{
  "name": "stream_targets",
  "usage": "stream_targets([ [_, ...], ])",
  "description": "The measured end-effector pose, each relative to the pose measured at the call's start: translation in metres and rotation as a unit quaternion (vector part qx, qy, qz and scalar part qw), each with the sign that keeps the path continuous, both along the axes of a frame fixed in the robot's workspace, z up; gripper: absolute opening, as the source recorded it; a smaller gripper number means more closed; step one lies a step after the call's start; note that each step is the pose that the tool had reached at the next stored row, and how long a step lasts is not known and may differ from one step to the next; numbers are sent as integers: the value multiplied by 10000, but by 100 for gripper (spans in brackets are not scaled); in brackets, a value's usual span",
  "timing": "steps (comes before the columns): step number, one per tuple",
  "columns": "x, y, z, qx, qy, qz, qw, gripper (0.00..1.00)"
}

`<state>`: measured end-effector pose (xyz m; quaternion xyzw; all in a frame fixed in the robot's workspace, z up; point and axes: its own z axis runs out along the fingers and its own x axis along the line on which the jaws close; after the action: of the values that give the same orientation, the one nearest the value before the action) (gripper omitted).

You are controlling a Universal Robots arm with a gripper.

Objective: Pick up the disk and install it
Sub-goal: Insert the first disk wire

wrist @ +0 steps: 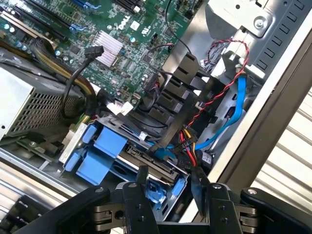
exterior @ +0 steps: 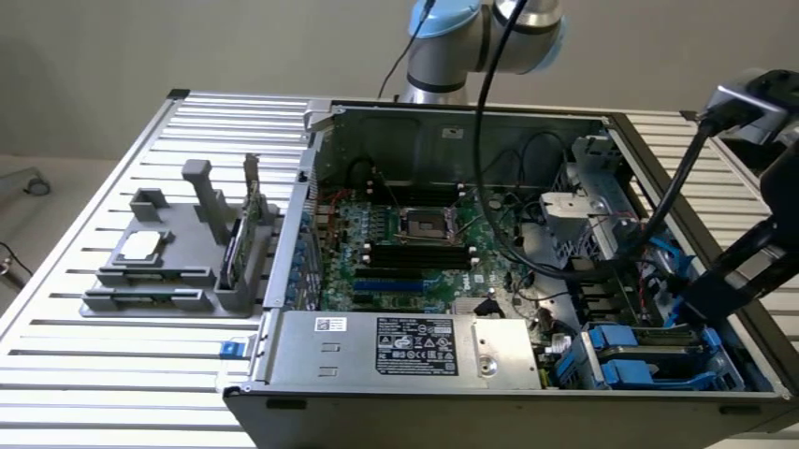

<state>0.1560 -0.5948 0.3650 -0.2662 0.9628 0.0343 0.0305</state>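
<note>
We found the gripper (exterior: 699, 307) low over the drive bay, at about four o'clock of the open computer case (exterior: 500, 402) in the exterior view. Its fingers (wrist: 141, 179) stood well apart, released, clasping nothing. The disk (wrist: 148, 160) sat in that bay just beneath them, its silver-grey edge showing within the blue carrier. A blue clip of the carrier lay in the gap between the fingers, and we could not tell whether either finger touched it. A bundle of red, yellow and black wires (wrist: 187, 141) and a blue cable (wrist: 239, 97) ran close by the end of the disk. The green motherboard (exterior: 399, 243) took the middle of the case. The large grey power-supply box (exterior: 413, 348), with its black-and-white sticker, lay at six o'clock of the motherboard, just beside the bay. Outside the case, at nine o'clock, a grey fixture (exterior: 175, 267) stood on the slatted table (exterior: 100, 374)
</note>
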Motion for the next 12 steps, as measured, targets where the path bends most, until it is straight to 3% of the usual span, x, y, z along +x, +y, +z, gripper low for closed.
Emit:
stream_targets([
  [7, -48, 0, 1, 0, 10, -238, 9997, 48],
  [9, -62, 0, 1, 0, 12, -306, 9995, 46],
  [10, -69, 0, 1, 0, 14, -340, 9994, 39],
  [12, -82, 0, 0, 0, 17, -407, 9992, 39],
])
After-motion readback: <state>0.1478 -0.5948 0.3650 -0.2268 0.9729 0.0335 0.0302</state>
